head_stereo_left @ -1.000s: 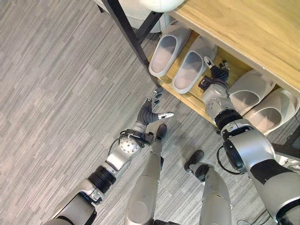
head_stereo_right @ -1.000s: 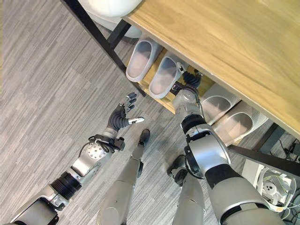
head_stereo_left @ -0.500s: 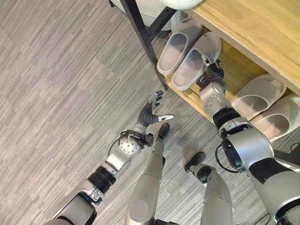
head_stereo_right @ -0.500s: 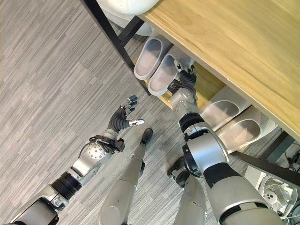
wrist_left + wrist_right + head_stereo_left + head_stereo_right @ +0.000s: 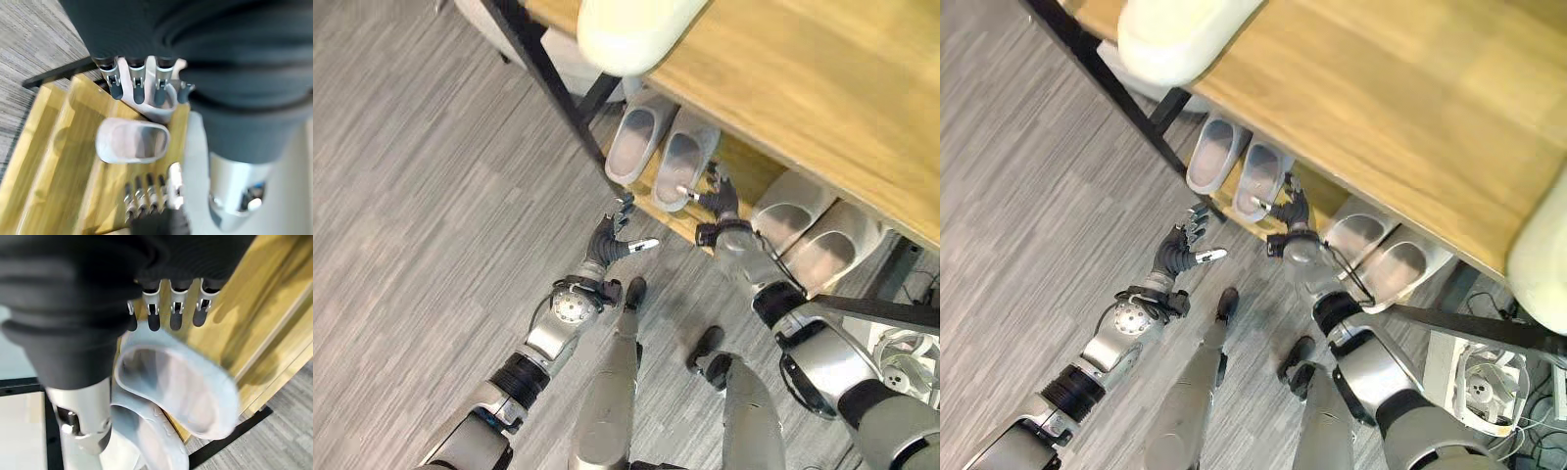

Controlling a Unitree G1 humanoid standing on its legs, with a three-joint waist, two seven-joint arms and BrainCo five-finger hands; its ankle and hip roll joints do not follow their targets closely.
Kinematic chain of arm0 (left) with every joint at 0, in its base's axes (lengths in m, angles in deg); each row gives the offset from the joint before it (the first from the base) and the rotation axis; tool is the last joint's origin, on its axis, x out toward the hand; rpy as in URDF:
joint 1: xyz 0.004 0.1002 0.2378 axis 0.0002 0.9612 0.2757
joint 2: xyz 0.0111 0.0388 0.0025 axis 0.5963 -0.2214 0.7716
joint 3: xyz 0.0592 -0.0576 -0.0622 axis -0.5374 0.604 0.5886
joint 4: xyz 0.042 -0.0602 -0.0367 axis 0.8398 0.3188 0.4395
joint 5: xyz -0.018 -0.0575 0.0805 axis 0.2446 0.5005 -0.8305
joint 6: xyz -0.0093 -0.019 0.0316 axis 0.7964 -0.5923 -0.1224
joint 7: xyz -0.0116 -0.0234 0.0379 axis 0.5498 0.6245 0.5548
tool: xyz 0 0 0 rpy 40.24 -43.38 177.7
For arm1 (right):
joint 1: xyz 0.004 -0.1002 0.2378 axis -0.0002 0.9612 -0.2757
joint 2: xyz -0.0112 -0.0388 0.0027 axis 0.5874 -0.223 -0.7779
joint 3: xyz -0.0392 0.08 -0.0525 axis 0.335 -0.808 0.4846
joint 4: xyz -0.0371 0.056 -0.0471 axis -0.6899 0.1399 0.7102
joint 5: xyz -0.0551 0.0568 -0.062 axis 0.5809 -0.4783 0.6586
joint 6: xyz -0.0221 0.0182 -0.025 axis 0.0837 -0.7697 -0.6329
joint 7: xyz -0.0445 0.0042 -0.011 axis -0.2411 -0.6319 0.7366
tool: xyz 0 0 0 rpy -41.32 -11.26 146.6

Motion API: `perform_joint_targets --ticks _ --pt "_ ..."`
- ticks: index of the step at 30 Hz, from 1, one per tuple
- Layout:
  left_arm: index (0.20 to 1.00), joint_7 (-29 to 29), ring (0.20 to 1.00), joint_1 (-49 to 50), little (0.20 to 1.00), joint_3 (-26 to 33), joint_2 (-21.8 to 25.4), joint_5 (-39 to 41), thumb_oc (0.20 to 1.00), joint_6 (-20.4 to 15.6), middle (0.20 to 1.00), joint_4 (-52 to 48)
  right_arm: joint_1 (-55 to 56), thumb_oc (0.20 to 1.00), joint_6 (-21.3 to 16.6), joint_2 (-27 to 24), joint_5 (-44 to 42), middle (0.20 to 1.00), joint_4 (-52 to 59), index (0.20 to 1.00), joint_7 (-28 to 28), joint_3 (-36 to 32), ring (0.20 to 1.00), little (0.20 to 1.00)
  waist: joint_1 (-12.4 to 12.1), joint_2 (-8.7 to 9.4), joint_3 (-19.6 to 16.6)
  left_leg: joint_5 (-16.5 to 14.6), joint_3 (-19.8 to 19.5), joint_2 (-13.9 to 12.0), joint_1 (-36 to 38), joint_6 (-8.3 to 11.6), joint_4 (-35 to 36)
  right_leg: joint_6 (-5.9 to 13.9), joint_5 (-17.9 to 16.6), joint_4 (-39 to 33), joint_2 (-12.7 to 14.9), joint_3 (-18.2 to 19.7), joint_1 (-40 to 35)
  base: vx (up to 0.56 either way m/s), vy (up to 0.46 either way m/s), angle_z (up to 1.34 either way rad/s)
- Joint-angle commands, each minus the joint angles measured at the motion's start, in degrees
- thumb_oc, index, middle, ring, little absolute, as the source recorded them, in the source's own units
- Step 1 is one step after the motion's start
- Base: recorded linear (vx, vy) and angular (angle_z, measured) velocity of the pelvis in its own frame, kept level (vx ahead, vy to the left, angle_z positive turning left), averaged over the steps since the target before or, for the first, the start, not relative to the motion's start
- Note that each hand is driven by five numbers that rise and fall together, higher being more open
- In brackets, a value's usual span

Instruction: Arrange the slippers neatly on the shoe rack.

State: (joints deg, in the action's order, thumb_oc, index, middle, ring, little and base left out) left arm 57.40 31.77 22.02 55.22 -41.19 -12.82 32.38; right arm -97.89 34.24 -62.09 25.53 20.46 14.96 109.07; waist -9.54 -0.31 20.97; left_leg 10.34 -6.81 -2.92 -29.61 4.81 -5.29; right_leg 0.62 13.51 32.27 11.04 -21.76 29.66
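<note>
Slippers: four sit on the shoe rack's lower shelf [image 5: 744, 164], one pair [image 5: 661, 152] upper centre of frame, a second pair [image 5: 808, 230] to its right. Judged nearly done; perhaps only squaring the pairs remains. Right hand [image 5: 717, 199] at the shelf edge between the pairs, fingers spread and relaxed, holding nothing. Left hand [image 5: 612, 238] over the floor, loosely open. Rack's top board [image 5: 803, 78] hides the toes and the shelf's back.

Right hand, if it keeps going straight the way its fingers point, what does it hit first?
Most likely the nearer grey slipper of the left-hand pair on the lower shelf. The right hand, fingers straight, points at its heel side; contact now is unclear.
</note>
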Motion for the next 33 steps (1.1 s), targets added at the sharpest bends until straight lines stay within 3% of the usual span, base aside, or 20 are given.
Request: perform_joint_targets --ticks 1,5,7,10,14,21,22,24,25,28,30,31,33 --pt "1.000 -0.59 1.000 -1.17 1.000 3.21 -0.15 -2.23 1.000 -2.68 1.000 0.58 2.09 1.000 -3.02 -0.24 3.92 1.000 6.94 1.000 4.71 0.18 1.000 1.000 0.39 2.80 1.24 -11.07 6.05 2.51 8.91 -2.61 -0.30 7.15 -9.03 -19.41 -1.94 0.88 -11.92 0.05 -0.007 -0.22" --pt "1.000 -1.51 1.000 1.77 1.000 5.02 -0.02 -3.62 1.000 -2.52 1.000 1.27 11.30 1.000 -3.13 -0.39 5.20 1.000 13.04 1.000 8.56 1.49 1.000 1.000 1.81 3.27 -0.93 -10.63 7.38 1.97 12.77 -2.40 1.83 7.42 -9.96 -22.38 -2.29 1.73 -15.61 0.06 -0.001 -0.30" --pt "1.000 -3.33 1.000 5.47 1.000 7.17 1.54 -5.17 1.000 -2.25 1.000 1.26 20.25 1.000 -3.24 -2.50 7.77 1.000 18.75 1.000 12.94 1.37 1.000 1.000 3.58 3.51 -3.68 -9.93 8.89 1.67 16.77 -2.08 4.27 7.84 -11.06 -25.85 -2.71 2.40 -19.32 0.10 0.017 -0.23" --pt "1.000 -7.70 1.000 11.85 1.000 9.42 7.00 -11.52 1.000 -2.00 1.000 -0.66 33.07 1.000 -4.71 -8.42 12.71 1.000 25.78 1.000 18.38 -2.08 1.000 1.000 6.42 2.72 -7.23 -9.77 11.23 1.42 23.08 -1.72 7.71 8.46 -11.53 -29.16 -3.41 3.95 -23.85 0.13 0.056 -0.33" --pt "1.000 -13.36 1.000 16.46 1.000 10.38 12.28 -17.47 1.000 -2.47 1.000 -3.40 44.67 1.000 -5.37 -11.97 14.07 1.000 29.82 1.000 23.47 -6.50 1.000 1.000 8.89 1.67 -9.79 -9.61 12.77 1.52 26.94 -1.56 10.12 8.69 -12.00 -31.48 -3.80 5.28 -26.50 0.10 0.036 -0.30" --pt "1.000 -26.12 1.000 14.13 1.000 1.46 21.18 -20.60 1.000 -3.46 1.000 -10.90 51.49 1.000 -4.54 -12.82 10.12 1.000 25.94 1.000 30.07 -7.84 1.000 1.000 11.97 0.23 -12.66 -11.12 15.37 1.43 30.16 -1.42 10.29 9.07 -12.98 -34.01 -4.21 7.64 -28.90 0.05 0.002 -0.23" --pt "1.000 -30.66 1.000 10.63 1.000 -3.69 22.67 -18.58 1.000 -3.27 1.000 -15.05 50.97 1.000 -4.26 -11.97 9.77 1.000 24.11 1.000 30.17 -6.94 1.000 1.000 13.17 -0.40 -13.13 -11.50 16.21 1.40 30.73 -1.50 10.29 9.20 -13.17 -34.37 -4.36 8.66 -29.05 0.03 0.006 -0.21" --pt "1.000 -33.64 1.000 6.51 1.000 -7.75 23.30 -14.94 1.000 -2.66 1.000 -18.78 50.22 1.000 -4.18 -10.78 9.38 1.000 22.46 1.000 30.27 -6.02 1.000 1.000 13.49 -0.72 -13.34 -11.67 16.95 1.30 30.98 -1.53 10.29 9.24 -13.37 -34.57 -4.52 9.48 -28.98 0.02 -0.007 -0.32" --pt "1.000 -36.20 1.000 1.69 1.000 -11.90 22.24 -10.61 1.000 -1.90 1.000 -22.04 49.47 1.000 -3.82 -9.89 8.82 1.000 21.33 1.000 30.26 -4.59 1.000 1.000 14.50 -1.07 -13.59 -11.76 17.67 1.26 31.28 -1.53 10.29 9.36 -13.46 -34.80 -4.70 10.04 -29.06 0.01 -0.020 -0.48" --pt "1.000 -36.68 1.000 -8.02 1.000 -14.83 15.77 0.64 1.000 -0.26 1.000 -25.94 48.48 1.000 -3.29 -9.05 8.34 1.000 20.75 1.000 29.73 -3.27 1.000 1.000 15.51 -1.31 -14.01 -11.75 18.46 1.00 31.38 -1.41 10.29 9.31 -13.66 -35.37 -5.10 11.10 -28.91 0.02 -0.055 -0.35" --pt "1.000 -35.11 1.000 -9.81 1.000 -12.26 9.77 8.36 1.000 -0.32 1.000 -26.41 48.42 1.000 -3.10 -8.50 8.16 1.000 20.62 1.000 29.34 -2.73 1.000 1.000 15.77 -1.34 -14.18 -11.58 18.33 0.87 31.52 -1.32 10.29 9.05 -13.41 -35.45 -5.24 11.15 -29.19 0.02 -0.063 -0.08" --pt "1.000 -35.14 1.000 -9.81 1.000 -12.16 9.72 8.43 1.000 -0.27 1.000 -26.44 48.40 1.000 -3.10 -8.59 8.15 1.000 20.62 1.000 29.34 -2.72 1.000 1.000 15.82 -1.44 -14.13 -11.60 18.31 0.86 31.56 -1.31 10.29 9.05 -13.39 -35.44 -5.26 11.13 -29.23 0.02 -0.045 0.01" --pt "1.000 -32.24 1.000 -9.83 1.000 -7.01 4.88 13.34 1.000 -1.97 1.000 -26.92 48.77 1.000 -3.12 -8.18 7.65 1.000 21.24 1.000 28.95 -2.67 1.000 1.000 15.88 -1.35 -14.05 -11.55 18.06 0.85 31.66 -1.24 10.29 8.77 -13.13 -35.49 -5.30 11.13 -29.47 0.01 -0.042 0.00"
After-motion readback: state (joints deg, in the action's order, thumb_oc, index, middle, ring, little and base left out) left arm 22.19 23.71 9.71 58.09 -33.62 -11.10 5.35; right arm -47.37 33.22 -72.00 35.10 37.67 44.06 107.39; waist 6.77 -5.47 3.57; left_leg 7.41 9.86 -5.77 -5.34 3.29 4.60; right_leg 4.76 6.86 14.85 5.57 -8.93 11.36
